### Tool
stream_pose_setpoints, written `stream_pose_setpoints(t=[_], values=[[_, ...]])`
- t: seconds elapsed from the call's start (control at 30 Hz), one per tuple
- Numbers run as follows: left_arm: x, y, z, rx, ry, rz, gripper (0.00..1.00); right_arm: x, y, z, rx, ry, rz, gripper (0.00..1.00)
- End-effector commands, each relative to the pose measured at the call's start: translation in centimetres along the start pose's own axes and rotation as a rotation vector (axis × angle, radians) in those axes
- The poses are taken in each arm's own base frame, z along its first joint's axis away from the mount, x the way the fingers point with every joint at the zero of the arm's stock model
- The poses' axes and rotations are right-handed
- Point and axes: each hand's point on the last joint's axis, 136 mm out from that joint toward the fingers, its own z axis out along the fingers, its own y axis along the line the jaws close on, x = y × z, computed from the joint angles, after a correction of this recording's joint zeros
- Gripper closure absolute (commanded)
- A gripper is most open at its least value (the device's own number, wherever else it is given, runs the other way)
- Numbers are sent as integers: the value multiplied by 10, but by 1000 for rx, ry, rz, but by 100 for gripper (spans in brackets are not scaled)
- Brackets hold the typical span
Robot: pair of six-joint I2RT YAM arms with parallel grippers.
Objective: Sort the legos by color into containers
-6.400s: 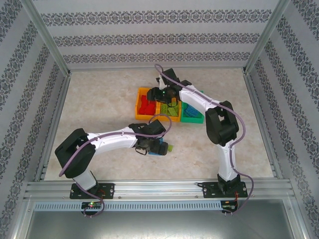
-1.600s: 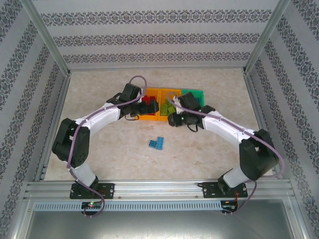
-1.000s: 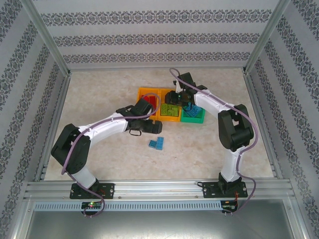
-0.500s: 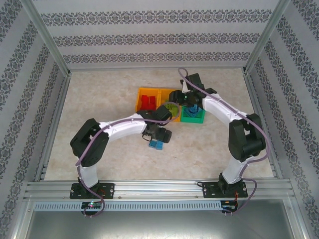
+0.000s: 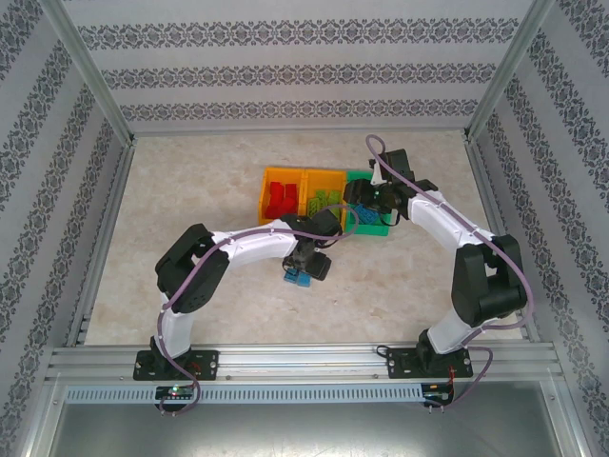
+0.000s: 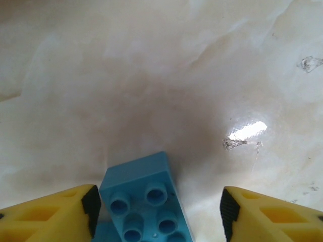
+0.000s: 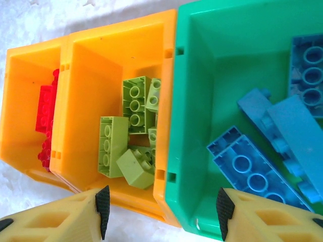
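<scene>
Left wrist view: left gripper [image 6: 156,209] straddles the blue brick [image 6: 144,199] on the table [image 6: 151,65], jaws apart, one pad [image 6: 91,204] touching. Centre it before squeezing. Right gripper [image 7: 161,212] hangs spread and empty over the green bin [image 7: 202,75], just passing to the right.

- Bench [image 6: 151,60]: smooth, pale top that looks like stone. It is shiny, with a bright spot right of the middle.
- Blue lego [image 6: 144,196]: smooth, hard plastic, a little shiny.
- Orange bins [image 7: 91,55] and green bin [image 7: 212,65]: smooth, glossy plastic.
- Rail [image 5: 304,360] along the bottom: grey, ridged metal.
</scene>
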Motion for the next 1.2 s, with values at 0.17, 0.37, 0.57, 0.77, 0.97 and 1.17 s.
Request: stream_pose_setpoints(t=[0.17,0.37,0.57,0.77,0.97,1.17], values=[[11,3,8,-48,60,-1,40,-4,-26,-25,31,-73,43,39],[7,0,12,-41,59,-3,57,-2,-43,-36,52,-93,65,38],[-6,-7,8,-20,26,-6,66,1,-64,-49,84,-122,101,35],[-28,-18,-8,10,-33,-1,69,8,-86,-63,111,-147,134,34],[-74,-43,-42,108,-162,-4,70,21,-100,-69,116,-163,166,33],[-134,-63,-79,251,-305,-30,70,36,-111,-70,118,-146,189,33]])
